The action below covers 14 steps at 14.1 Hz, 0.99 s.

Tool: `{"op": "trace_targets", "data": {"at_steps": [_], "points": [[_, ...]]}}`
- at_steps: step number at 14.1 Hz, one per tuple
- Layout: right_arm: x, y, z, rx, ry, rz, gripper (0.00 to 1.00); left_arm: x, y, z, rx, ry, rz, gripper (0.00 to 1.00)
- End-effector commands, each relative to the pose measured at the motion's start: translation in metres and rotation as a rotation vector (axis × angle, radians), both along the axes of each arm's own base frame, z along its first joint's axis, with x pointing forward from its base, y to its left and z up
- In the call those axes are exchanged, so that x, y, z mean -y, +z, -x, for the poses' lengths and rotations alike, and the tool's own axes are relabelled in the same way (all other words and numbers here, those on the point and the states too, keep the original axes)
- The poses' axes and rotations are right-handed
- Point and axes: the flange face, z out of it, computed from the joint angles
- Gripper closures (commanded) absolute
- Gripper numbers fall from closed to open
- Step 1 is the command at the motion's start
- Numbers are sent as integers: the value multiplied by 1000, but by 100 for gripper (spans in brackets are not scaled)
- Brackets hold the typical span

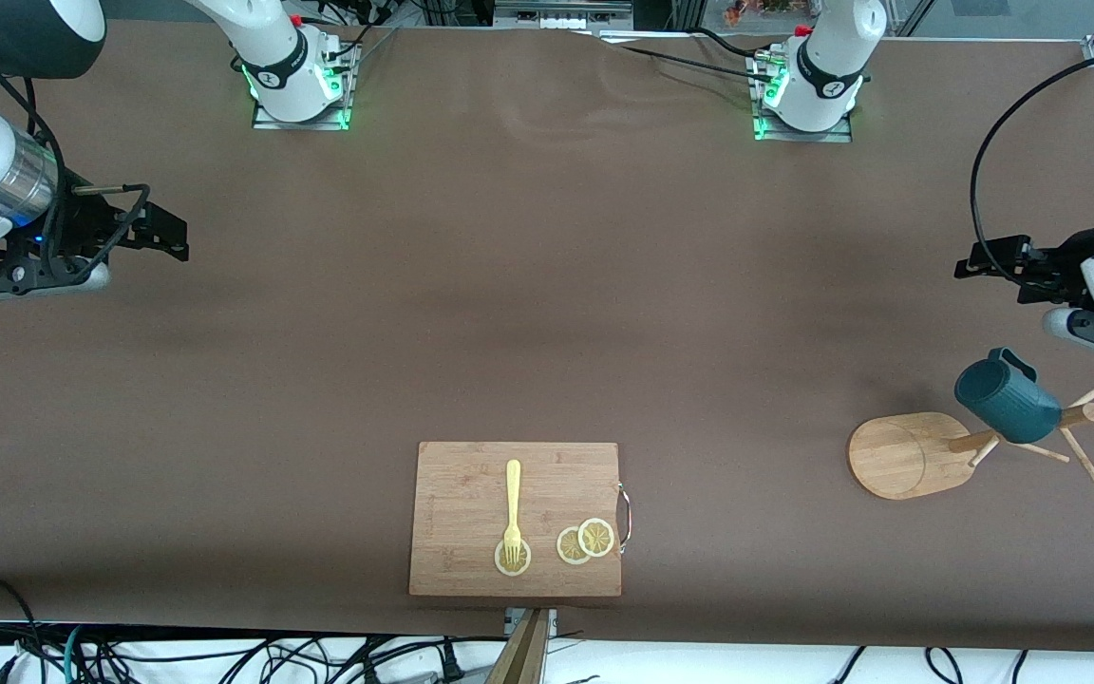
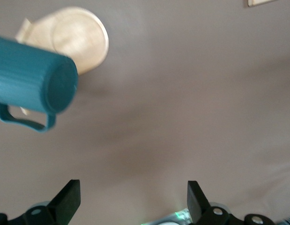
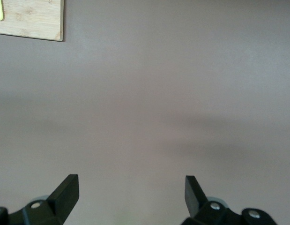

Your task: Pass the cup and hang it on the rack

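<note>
**Teal mug hangs on wooden tree as both arms stand clear**

The small dark teal ribbed mug [image 1: 1007, 396] hangs tilted on a peg of the light wooden mug tree [image 1: 908, 456], whose oval flat base sits toward the left arm's end of the table. The cup's loop handle points up and away from the base, and no gripper touches it.

The left gripper [image 1: 974, 258] hovers over bare brown table [image 1: 547, 285] near the rack, its fingers [image 2: 67, 199] spread wide and empty; its wrist view shows the mug and the rack's base close by. The right gripper [image 1: 167, 236] waits over the right arm's end of the table, well apart from the rack, fingers [image 3: 65, 192] likewise wide and empty.

Near the front camera lies a rectangular wooden cutting board [image 1: 471, 475] carrying a pale yellow plastic fork [image 1: 513, 508] and three round lemon slices [image 1: 585, 541], the fork's tines resting on one slice.
</note>
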Motion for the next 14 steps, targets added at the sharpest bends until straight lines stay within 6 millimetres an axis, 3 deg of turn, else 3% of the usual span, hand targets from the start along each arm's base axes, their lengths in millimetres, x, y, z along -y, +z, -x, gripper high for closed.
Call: {"op": "trace_targets", "data": {"at_steps": [1, 4, 6, 9, 12, 14], "points": [[0, 2, 0, 7, 16, 10, 0, -1, 34, -7, 102, -5, -86, 0], [-1, 2, 0, 5, 17, 10, 0, 7, 72, 9, 159, -32, -173, 0], [-1, 3, 0, 8, 17, 10, 0, 27, 89, 22, 155, 44, -167, 0], [0, 2, 0, 7, 16, 10, 0, 42, 92, 32, 97, 253, -147, 0], [-2, 2, 0, 6, 19, 8, 0, 37, 88, 29, 85, 267, -136, 0], [-2, 2, 0, 5, 19, 10, 0, 45, 87, 29, 77, 252, -140, 0]]}}
